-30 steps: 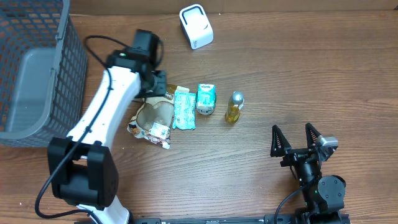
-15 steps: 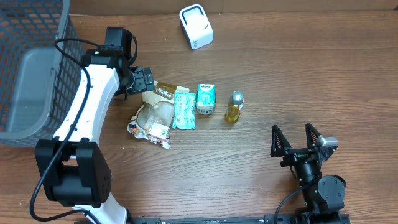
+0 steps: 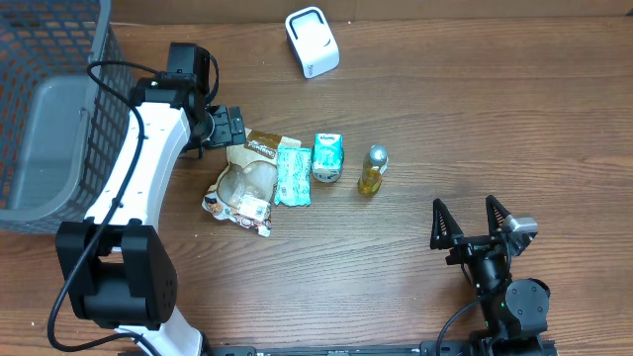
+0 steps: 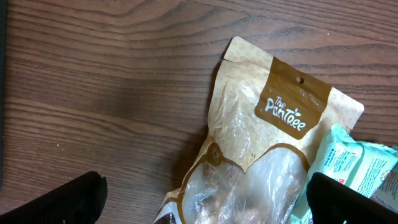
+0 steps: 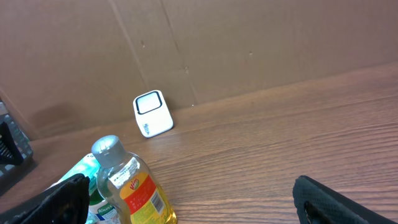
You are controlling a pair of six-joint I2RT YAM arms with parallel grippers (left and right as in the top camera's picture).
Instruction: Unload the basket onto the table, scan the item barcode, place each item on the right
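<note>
Compared with one second earlier, the left gripper (image 3: 227, 126) has withdrawn from above the top edge of the snack bag (image 3: 245, 178) toward the upper left of the overhead view; over the last half second it holds the same position. Its fingers (image 4: 68, 200) are spread wide and hold nothing. The right gripper (image 3: 465, 213) is unchanged at the lower right, fingers also spread and empty. The snack bag lies flat on the table (image 3: 495, 119), left of centre, just right of the left gripper and not touching it. It is a crinkled pouch with a tan paper top, a brown label and a clear glossy window. A flat teal wipes pack (image 3: 292, 173) overlaps its right edge. Next come a small teal packet (image 3: 328, 156) and a clear bottle (image 3: 372, 170) of yellow liquid with a silver cap. A white scanner (image 3: 312, 42) with rounded corners sits at the upper centre. A dark mesh basket (image 3: 59, 59) fills the upper left. The table is dark wood grain. A brown cardboard wall (image 5: 249, 43) stands behind it.
</note>
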